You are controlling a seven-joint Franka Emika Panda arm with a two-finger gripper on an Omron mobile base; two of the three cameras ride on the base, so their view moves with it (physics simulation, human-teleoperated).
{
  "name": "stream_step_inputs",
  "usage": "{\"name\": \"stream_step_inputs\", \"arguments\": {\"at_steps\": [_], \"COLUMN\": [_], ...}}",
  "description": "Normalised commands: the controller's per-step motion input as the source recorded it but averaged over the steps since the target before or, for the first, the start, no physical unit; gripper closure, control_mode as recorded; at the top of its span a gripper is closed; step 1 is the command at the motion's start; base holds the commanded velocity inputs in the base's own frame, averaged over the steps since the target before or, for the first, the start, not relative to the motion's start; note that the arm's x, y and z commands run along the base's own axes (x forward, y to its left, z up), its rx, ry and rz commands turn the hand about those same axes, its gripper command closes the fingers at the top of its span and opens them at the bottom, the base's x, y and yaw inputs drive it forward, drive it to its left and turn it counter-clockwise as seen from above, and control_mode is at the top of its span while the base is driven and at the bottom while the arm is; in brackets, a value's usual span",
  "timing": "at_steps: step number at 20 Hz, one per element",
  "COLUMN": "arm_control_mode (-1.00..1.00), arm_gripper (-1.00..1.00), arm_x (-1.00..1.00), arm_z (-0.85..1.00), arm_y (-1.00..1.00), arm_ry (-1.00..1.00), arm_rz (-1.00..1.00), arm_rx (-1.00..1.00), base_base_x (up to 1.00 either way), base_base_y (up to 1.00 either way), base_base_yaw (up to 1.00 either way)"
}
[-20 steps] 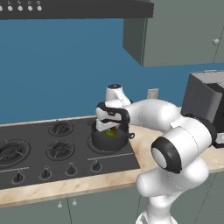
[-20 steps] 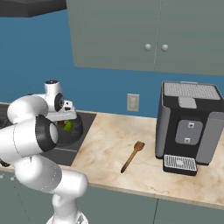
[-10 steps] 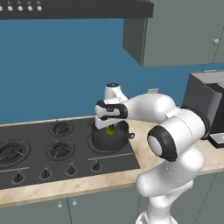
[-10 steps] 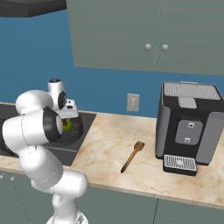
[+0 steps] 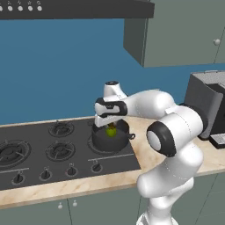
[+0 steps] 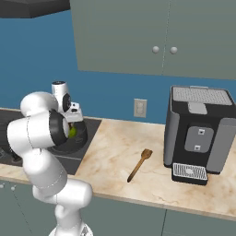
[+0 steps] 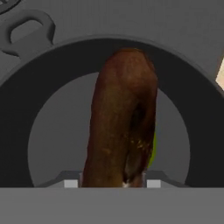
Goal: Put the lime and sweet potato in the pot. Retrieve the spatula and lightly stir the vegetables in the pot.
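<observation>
Reddish-brown skin marks the sweet potato (image 7: 124, 118), which the hand view shows clamped between the part-closed jaws of the gripper (image 7: 112, 183), the tips pressed to its sides near one end. We see the gripper (image 5: 108, 126) poised directly above the pot (image 5: 110, 137), which sits on the right burner of the stove (image 5: 48, 149). The sweet potato's long axis lies across the line of the fingers, its free end reaching out sideways over the pot's mouth, above the grey pot floor (image 7: 57, 131). A sliver of yellow-green beside it in the hand view is the lime (image 7: 152, 151); the left base view shows the lime (image 5: 111, 131) low at the pot's mouth, so we judge it already inside.

We judge the sweet potato firm, rough-skinned and fairly light; it should neither slip nor bruise, and a hold across its narrow width suits it.

Well apart on the counter (image 6: 138, 184) lies the wooden spatula (image 6: 139, 165), beside the coffee machine (image 6: 198, 133), blade towards the wall and handle towards the counter's front edge. Stiff and light, it is best taken along the handle.
</observation>
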Motion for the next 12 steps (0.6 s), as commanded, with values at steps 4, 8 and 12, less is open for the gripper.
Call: {"name": "stream_step_inputs", "arguments": {"at_steps": [4,8,12], "arm_control_mode": [-1.0,-1.0,-1.0], "arm_gripper": [-1.0,-1.0,-1.0], "arm_x": [-0.09,-0.3,-0.53], "arm_z": [0.0,0.0,0.02], "arm_y": [0.0,-0.09,-0.26], "arm_ry": [0.0,0.0,-0.05], "arm_rz": [0.0,-0.03,-0.06], "arm_rx": [0.0,0.0,0.0], "base_base_x": [0.0,0.0,0.0], "base_base_y": [0.0,0.0,0.0], "base_base_yaw": [0.0,0.0,0.0]}}
